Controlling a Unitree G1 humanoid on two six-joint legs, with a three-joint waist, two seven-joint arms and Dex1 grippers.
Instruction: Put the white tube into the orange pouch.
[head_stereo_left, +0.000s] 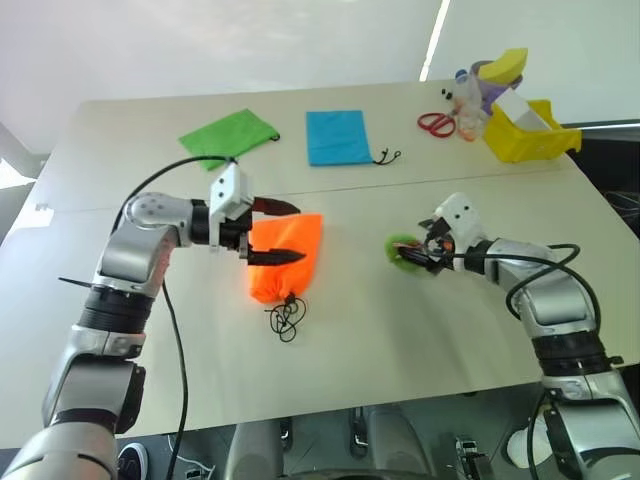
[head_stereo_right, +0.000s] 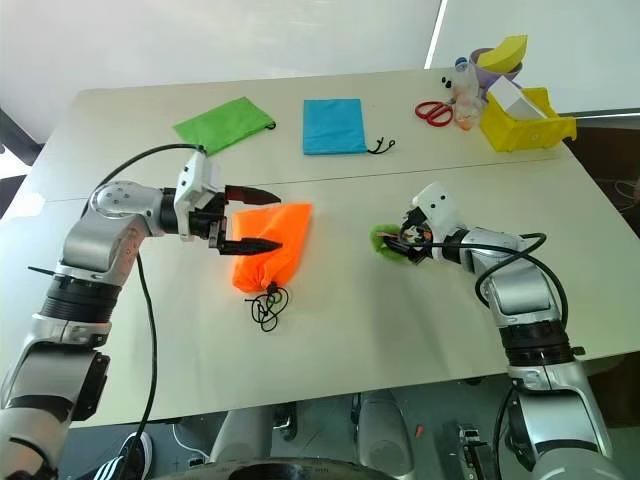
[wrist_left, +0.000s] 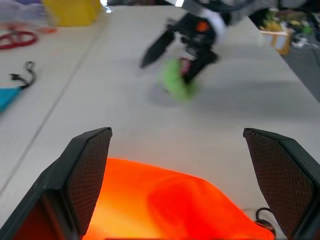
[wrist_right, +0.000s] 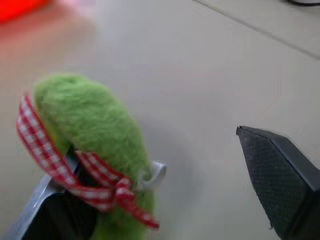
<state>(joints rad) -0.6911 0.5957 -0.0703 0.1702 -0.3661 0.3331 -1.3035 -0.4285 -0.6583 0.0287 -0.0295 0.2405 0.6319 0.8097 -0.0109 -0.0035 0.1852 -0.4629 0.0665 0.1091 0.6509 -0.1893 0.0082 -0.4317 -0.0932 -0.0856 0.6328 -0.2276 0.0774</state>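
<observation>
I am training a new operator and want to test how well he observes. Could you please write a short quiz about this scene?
1. True or false: the left gripper is shut on the orange pouch.
2. Which thing lies at the right gripper? A: a green pouch. B: a green fuzzy toy with a checked ribbon. C: a blue pouch.
3. Which colour is the bin beside the scissors?

Key: 1 false, it is open above the pouch; 2 B; 3 yellow.
</observation>
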